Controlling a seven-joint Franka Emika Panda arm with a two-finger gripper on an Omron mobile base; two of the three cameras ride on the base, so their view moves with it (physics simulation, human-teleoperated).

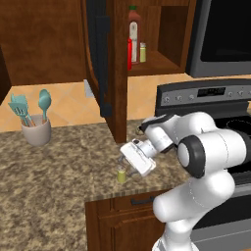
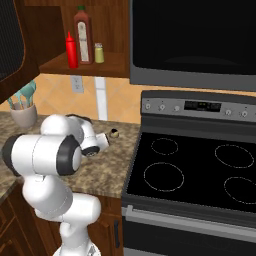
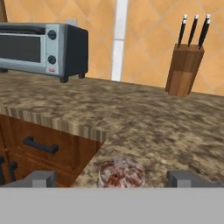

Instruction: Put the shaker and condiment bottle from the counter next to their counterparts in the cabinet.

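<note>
Pincer (image 1: pixel 125 166) wide open, holding nothing, low over the surface (image 1: pixel 54 162) near its front edge. Left base view: one stubby yellow-green shaker (image 1: pixel 121 174) upright on the surface, just beside the pincer's tip; contact can't be told from here. One cabinet (image 1: pixel 162 61), door (image 1: pixel 100 54) swung open. On its shelf: one tall red-brown bottle (image 1: pixel 134 34), one red squeeze bottle (image 1: pixel 129 54) at its left and partly hidden by the cabinet frame, one slim yellowish shaker (image 1: pixel 142 52) at its right. One cup (image 1: pixel 36 131) of teal utensils far left, well apart from the arm. Bare stone between cup and shaker. Stove (image 1: pixel 206 95) borders the surface on the right.

Right base view: arm folded low over the surface (image 2: pixel 107 167). Shelf count matches: squeeze bottle (image 2: pixel 72 50), tall bottle (image 2: pixel 83 35), slim shaker (image 2: pixel 99 52), standing close in a row; shelf free to their right. One tiny dark round jar (image 2: pixel 114 133) on the surface near the back wall. Cup (image 2: pixel 23 114) at left. Stove (image 2: pixel 195 165) with four rings.

Hand view: both fingertips (image 3: pixel 41 178) spread wide, shaker cap (image 3: pixel 121 173) between them, neither visibly touching. Surface (image 3: pixel 148 118) edge steps down to drawers at left. One toaster oven (image 3: pixel 41 50), one knife block (image 3: pixel 183 65) with three knives, both well back.
</note>
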